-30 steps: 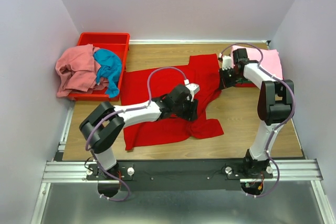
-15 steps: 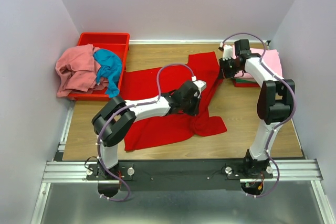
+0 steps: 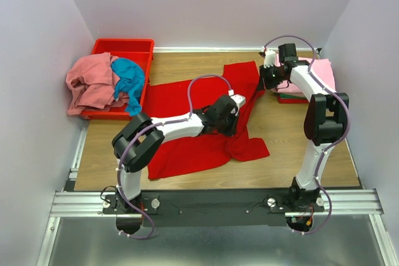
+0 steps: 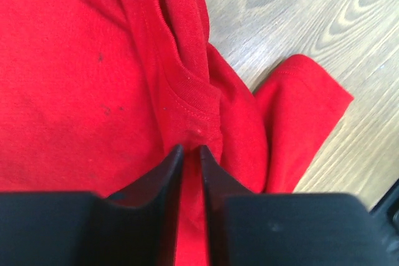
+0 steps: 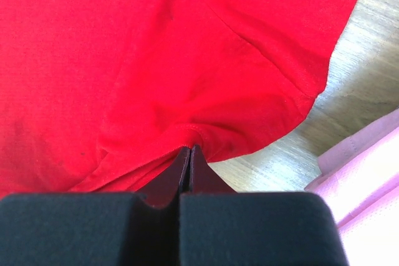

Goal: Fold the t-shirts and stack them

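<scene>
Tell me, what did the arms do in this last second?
The right end effector, shut on the red t-shirt, drew its right side farther from the bases, with the left slightly open over it. The shirts in the bin and the pink stack stayed put.

wooden table (image 3: 293, 144) bears red t-shirt (image 3: 168, 95), red bin (image 3: 124, 44), folded pink stack (image 3: 322, 73).
</scene>
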`<state>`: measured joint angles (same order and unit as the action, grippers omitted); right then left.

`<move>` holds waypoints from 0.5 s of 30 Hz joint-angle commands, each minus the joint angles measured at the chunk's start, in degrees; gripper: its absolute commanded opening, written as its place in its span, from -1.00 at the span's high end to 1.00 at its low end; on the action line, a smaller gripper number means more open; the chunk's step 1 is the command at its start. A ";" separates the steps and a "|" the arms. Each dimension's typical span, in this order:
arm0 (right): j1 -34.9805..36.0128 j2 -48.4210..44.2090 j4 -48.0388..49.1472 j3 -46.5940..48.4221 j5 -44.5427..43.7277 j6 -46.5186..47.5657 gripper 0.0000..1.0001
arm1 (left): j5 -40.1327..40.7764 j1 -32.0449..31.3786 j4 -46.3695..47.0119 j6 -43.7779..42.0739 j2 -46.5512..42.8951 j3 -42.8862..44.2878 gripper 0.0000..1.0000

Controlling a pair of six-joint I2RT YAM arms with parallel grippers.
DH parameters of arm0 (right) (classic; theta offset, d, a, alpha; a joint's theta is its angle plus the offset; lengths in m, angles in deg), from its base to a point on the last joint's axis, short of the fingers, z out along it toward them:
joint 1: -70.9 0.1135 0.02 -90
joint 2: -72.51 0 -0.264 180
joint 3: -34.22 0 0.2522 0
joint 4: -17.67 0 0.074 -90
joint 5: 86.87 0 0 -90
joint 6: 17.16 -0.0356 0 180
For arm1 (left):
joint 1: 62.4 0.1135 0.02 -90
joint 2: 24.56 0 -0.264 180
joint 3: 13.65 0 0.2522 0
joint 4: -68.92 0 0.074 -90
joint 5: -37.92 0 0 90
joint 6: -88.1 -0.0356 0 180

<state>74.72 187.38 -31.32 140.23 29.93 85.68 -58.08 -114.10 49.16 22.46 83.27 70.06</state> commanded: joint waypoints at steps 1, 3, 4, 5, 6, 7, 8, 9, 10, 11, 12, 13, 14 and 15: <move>0.23 1.41 -0.11 1.62 1.67 -0.71 0.97 | 1.34 0.11 0.47 -1.24 -2.10 1.85 0.37; 0.14 1.58 -0.20 1.71 1.93 -0.89 0.97 | 1.52 0.11 -0.15 -1.59 -0.96 2.99 0.33; 0.14 1.50 -0.20 1.71 1.93 -0.89 0.97 | 1.60 0.11 -0.59 -1.68 -0.61 3.34 0.32; 0.23 1.50 -0.28 1.62 1.93 -0.97 0.97 | 1.78 0.11 -0.77 -1.60 0.09 3.70 0.30; 0.14 1.50 -0.29 1.62 2.02 -0.98 0.97 | 2.39 0.02 -1.38 -1.68 0.53 4.40 0.28; 0.23 1.50 -0.29 1.62 2.11 -0.98 0.97 | 2.92 0.02 -1.73 -1.68 0.89 4.84 0.27; 0.14 1.50 -0.29 1.53 2.02 -0.98 0.97 | 3.36 0.02 -2.17 -1.77 1.59 5.28 0.27; 0.14 1.59 -0.29 1.62 2.02 -0.98 0.97 | 4.32 0.02 -3.04 -1.86 2.29 6.24 0.26; 0.14 1.67 -0.20 1.71 2.02 -0.98 0.97 | 4.59 0.02 -3.40 -2.03 2.64 6.68 0.26; 0.14 1.85 -0.28 1.88 2.02 -0.98 0.97 | 4.94 0.02 -3.75 -2.30 3.08 7.47 0.26; 0.14 1.85 -0.37 1.97 2.11 -1.06 0.97 | 4.86 0.02 -4.37 -2.39 3.52 7.74 0.25; 0.23 1.94 -0.37 2.06 2.11 -1.06 0.97 | 4.86 0.02 -4.55 -2.47 4.22 8.09 0.25; 0.14 2.02 -0.37 2.23 2.20 -1.15 0.97 | 4.60 -0.06 -4.72 -2.65 4.58 8.27 0.25; 0.23 2.11 -0.46 2.32 2.20 -1.24 0.97 | 4.42 -0.15 -4.98 -2.74 5.10 8.53 0.25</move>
<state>74.72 187.83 -31.36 140.51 30.85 85.22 -55.48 -114.13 47.02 21.15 85.91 77.38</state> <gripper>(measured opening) 0.021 0.371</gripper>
